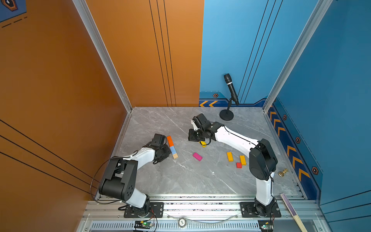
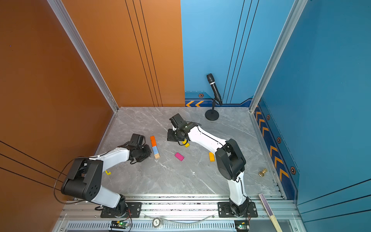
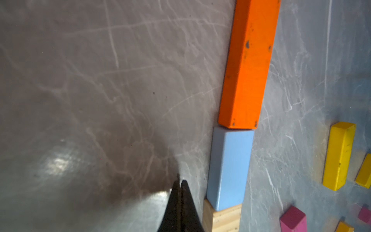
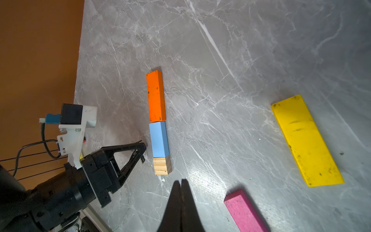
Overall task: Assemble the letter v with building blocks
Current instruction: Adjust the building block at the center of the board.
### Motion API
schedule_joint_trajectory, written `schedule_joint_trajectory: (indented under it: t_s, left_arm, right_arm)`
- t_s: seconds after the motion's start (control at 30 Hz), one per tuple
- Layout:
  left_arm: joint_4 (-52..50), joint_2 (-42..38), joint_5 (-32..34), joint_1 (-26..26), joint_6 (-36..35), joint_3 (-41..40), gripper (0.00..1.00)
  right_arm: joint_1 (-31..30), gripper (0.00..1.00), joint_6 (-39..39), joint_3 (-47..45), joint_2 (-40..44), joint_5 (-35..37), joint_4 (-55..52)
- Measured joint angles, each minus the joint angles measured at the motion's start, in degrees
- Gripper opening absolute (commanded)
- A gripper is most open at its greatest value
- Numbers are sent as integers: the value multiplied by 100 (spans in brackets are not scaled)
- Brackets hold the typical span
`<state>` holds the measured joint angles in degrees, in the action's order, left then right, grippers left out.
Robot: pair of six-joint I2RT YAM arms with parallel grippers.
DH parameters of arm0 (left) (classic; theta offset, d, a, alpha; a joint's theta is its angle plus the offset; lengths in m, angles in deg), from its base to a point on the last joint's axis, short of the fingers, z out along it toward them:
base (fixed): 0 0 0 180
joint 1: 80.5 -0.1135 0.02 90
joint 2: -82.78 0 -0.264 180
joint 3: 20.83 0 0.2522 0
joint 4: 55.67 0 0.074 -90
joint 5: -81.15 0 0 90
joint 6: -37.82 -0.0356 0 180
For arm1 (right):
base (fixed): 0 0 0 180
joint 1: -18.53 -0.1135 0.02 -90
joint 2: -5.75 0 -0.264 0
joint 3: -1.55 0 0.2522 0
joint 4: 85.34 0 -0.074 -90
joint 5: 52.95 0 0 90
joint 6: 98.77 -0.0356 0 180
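Observation:
An orange brick [image 1: 170, 141], a light blue brick [image 1: 172, 149] and a plain wood cube [image 1: 175, 156] lie end to end in one straight line. My left gripper [image 3: 180, 181] is shut and empty, its tips [image 4: 143, 149] close beside the blue brick [image 3: 228, 168]. My right gripper [image 4: 180, 181] is shut on nothing and hovers [image 1: 192, 137] over a yellow block [image 1: 203, 143]. A pink brick [image 1: 197, 156] lies mid-table. Two amber bricks [image 1: 230, 156] and a red cube [image 1: 239, 165] lie near the right arm.
A microphone on a round stand [image 1: 230, 90] stands at the back. A brass knob [image 1: 283, 172] sits near the right wall. A long stick [image 1: 293, 211] leans across the front rail. Orange and blue walls enclose the marble table [image 1: 180, 176].

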<state>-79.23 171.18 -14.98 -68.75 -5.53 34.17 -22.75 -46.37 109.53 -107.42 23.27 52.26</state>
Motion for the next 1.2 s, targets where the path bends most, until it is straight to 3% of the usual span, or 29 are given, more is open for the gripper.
schedule_joint_trajectory:
  t_s: [0.3,1.2]
  left_arm:
    - [581,348,-166,-24,103,133,0]
    - [702,450,-205,-24,103,195,0]
  right_arm:
    - [0,2,-39,-68,2,0,48]
    - [-2,2,-151,-195,2,0,131]
